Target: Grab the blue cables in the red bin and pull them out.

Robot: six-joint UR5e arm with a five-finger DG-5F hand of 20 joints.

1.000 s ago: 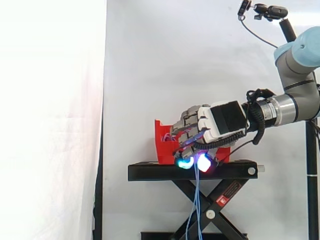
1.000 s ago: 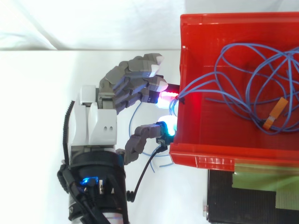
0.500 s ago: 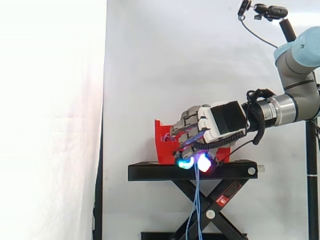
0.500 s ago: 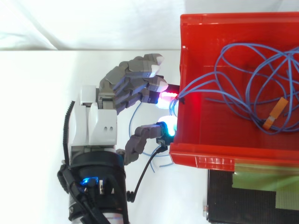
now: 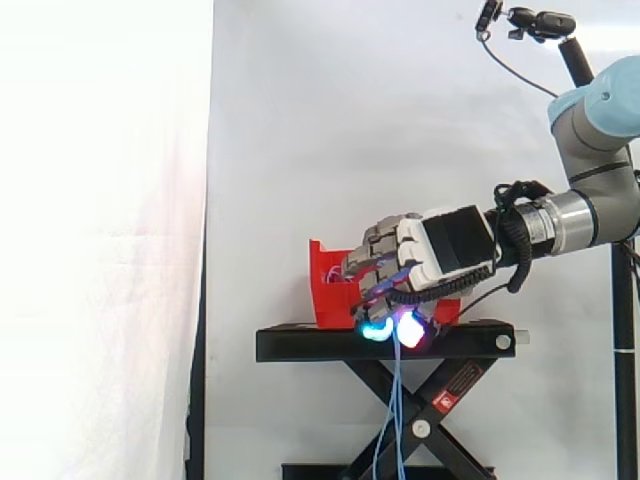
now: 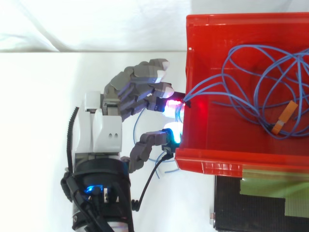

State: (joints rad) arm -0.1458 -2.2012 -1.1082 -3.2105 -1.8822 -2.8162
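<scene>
The red bin (image 6: 207,166) stands on the black stand (image 5: 300,343). Blue cables (image 6: 251,72) lie in loose loops inside it, with an orange tag (image 6: 286,116) on one strand. Some strands run over the bin's wall and hang down past the stand as blue cables (image 5: 396,420). My hand (image 6: 104,130) is just outside that wall, fingers curled, its glowing magenta and cyan fingertips (image 6: 171,106) closed on the strands where they cross the rim. In the side view the hand (image 5: 440,245) is level with the bin (image 5: 325,295).
The stand is a black scissor lift (image 5: 430,410) before the white curtain. A black block (image 6: 260,203) lies beside the bin in the top view. A small camera on a stalk (image 5: 540,22) sits above the arm.
The fingers have curled a little closer to the thumb around the strands, and the hand has shifted slightly. The cables in the bin lie much as before.
</scene>
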